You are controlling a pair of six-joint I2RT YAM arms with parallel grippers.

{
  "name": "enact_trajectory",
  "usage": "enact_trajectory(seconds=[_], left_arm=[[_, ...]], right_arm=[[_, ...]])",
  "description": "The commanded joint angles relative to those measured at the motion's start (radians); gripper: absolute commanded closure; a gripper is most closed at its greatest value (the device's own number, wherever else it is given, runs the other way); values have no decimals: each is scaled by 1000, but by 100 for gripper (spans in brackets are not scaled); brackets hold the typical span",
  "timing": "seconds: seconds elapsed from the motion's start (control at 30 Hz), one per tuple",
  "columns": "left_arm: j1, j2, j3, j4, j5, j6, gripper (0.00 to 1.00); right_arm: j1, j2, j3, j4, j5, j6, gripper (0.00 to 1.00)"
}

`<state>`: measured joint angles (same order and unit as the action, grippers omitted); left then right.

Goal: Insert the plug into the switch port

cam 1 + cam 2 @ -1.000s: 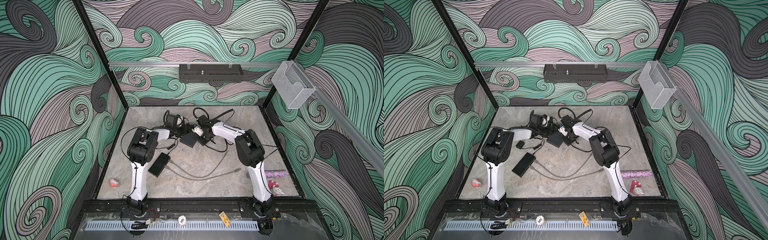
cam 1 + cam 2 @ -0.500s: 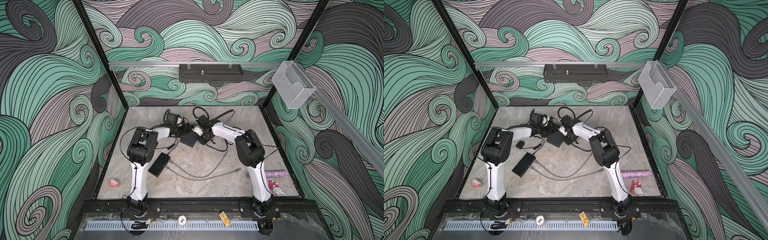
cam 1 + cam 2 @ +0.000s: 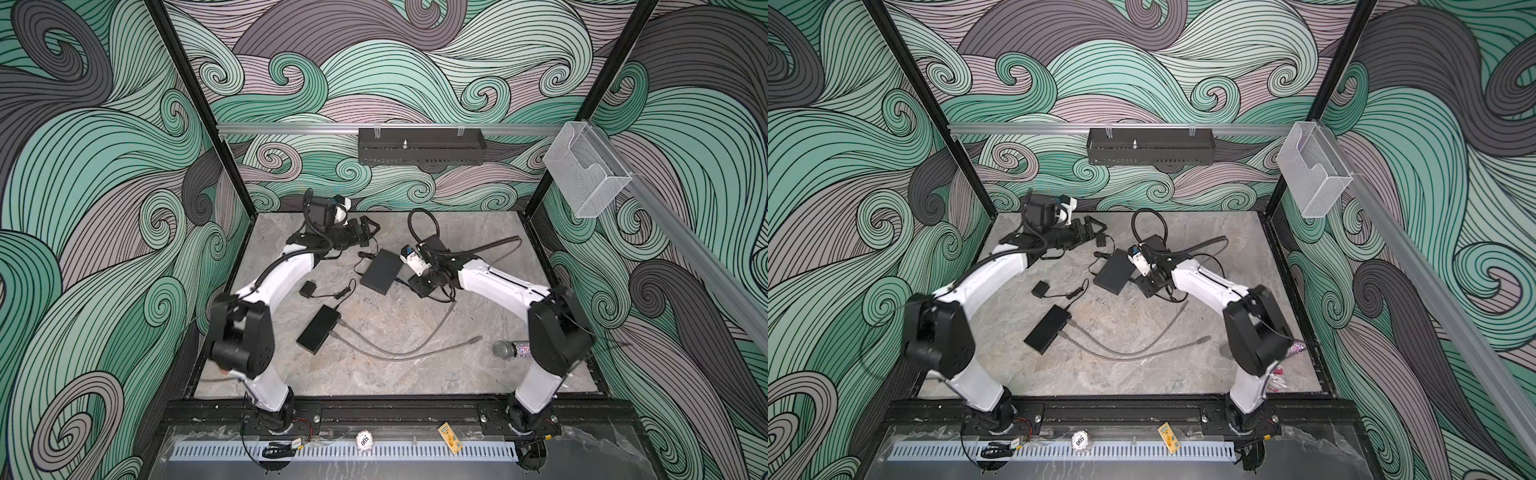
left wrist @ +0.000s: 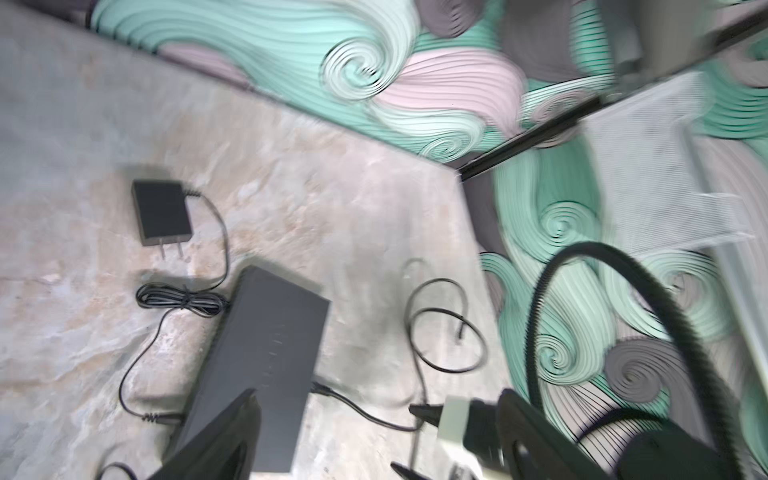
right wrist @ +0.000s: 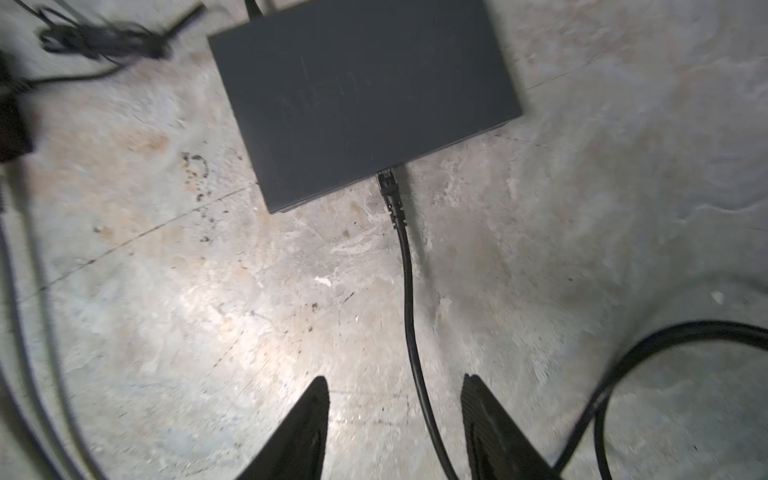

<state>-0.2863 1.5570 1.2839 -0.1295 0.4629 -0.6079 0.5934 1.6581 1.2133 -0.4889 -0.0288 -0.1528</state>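
The small black moulded plug on its thin black round cable is found at one edge of the flat dark-grey rectangular switch box, with its nose entered in a port there; whether the latch has caught cannot be told. The switch is laid flat on the mottled grey stone-look counter, between the two arms in both top views. The right jaws are seen spread in the right wrist view, the cable running between them and touched by neither; nothing is pinched. The left jaws are seen spread wide in the left wrist view, near the far end of the switch, apart from it and empty. Handling, as judged: the plug is light and hard, with a thin latch tab that is likely brittle; the cable is limp yet springy and may drag the plug askew. Hold is best taken on the ribbed boot just behind the connector, not farther back, where the cable would buckle. The switch is judged light and apt to slide on the smooth counter, so its opposite edge should be braced when the plug is pressed. Writing: faint raised lettering is noted on the switch top, too blurred to be read; "500" is read on a small round white tag at the front rail; print on a yellow card near it is too small. A second flat black box with a grey cable and a black wall adapter are noted nearby
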Motion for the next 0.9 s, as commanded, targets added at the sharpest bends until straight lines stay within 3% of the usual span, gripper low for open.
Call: enact_trajectory(seconds=[0.0,0.07,0.23,0.3,0.37,0.5,0.57,0.7,0.87], left_arm=[[-4,-161,-173,95,-41,-29,8],[-6,-265,-282,147,-38,-63,1],[-35,-504,-495,99,-27,-103,2],[-52,-592,-577,52,-34,-129,1],[-73,-678,-662,9,-30,-159,1],[-110,-886,-793,-135,-92,-200,1],[-123,-1011,-870,-147,-115,-219,1],[-125,-1230,-973,-201,-203,-224,1],[-125,-1399,-1074,-151,-336,-198,1]], right_arm=[[-9,-199,-131,64,41,88,42],[-18,-330,-229,85,62,149,40],[-33,-636,-451,69,64,286,31],[-36,-714,-506,31,30,340,22],[-39,-772,-552,-5,-22,395,20],[-42,-899,-671,-13,-13,506,16],[-42,-981,-721,-20,23,501,1],[-41,-1154,-754,-35,75,530,1],[-41,-1313,-767,-61,363,548,1]])
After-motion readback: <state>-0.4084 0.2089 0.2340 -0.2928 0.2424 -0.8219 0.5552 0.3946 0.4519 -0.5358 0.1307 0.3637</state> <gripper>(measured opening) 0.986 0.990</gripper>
